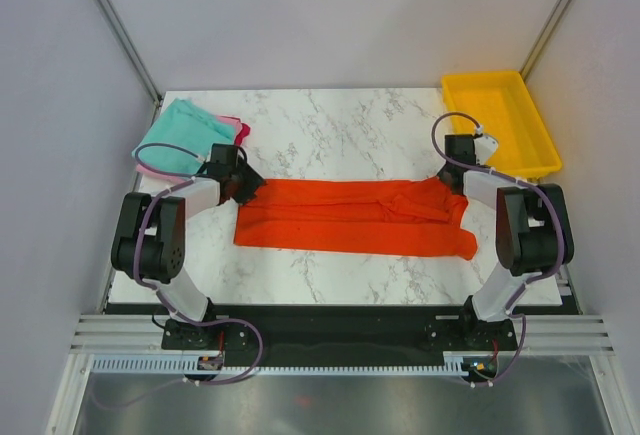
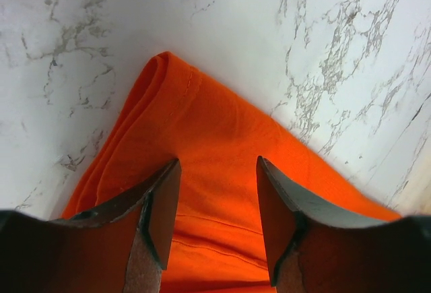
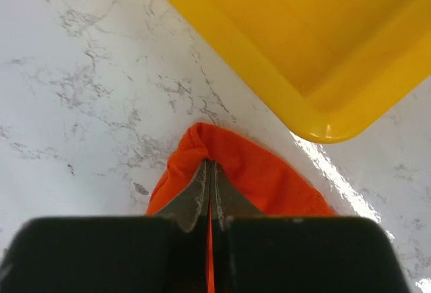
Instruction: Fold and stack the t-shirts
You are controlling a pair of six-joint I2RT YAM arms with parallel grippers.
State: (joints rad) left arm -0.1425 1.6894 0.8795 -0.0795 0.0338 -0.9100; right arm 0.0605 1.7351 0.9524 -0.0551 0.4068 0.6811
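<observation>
Two ends of one long band are what matter to me now: the orange-red t-shirt [image 1: 355,217] lies folded lengthwise into a strip across the middle of the table [image 1: 330,120], its long axis running left to right, with one arm at each end. My left tool [image 2: 219,168] sits over the strip's far left corner with its jaws well apart. The doubled cloth edge shows between and just ahead of them, and nothing is pinched; whether the tips touch the cloth I cannot tell. My right tool [image 3: 210,172] is closed tight on the far right corner, a small peak of orange cloth bunched at its tips, just beside a corner of the yellow tray [image 3: 236,60]. So the shirt lies inward from each tool, and I judge the next fold turns on both far corners being held so the strip can be carried against that axis; the left corner needs a grip first. The teal t-shirt [image 1: 185,133] rests folded on the pink t-shirt [image 1: 238,128] at the far left corner of the table, nearer my left arm, where I would expect the stack to go. The top view gives me the whole strip and its wrinkled right half but not the jaw gaps. The wrist views settle those, and the right one alone shows how close the tray rim is.
</observation>
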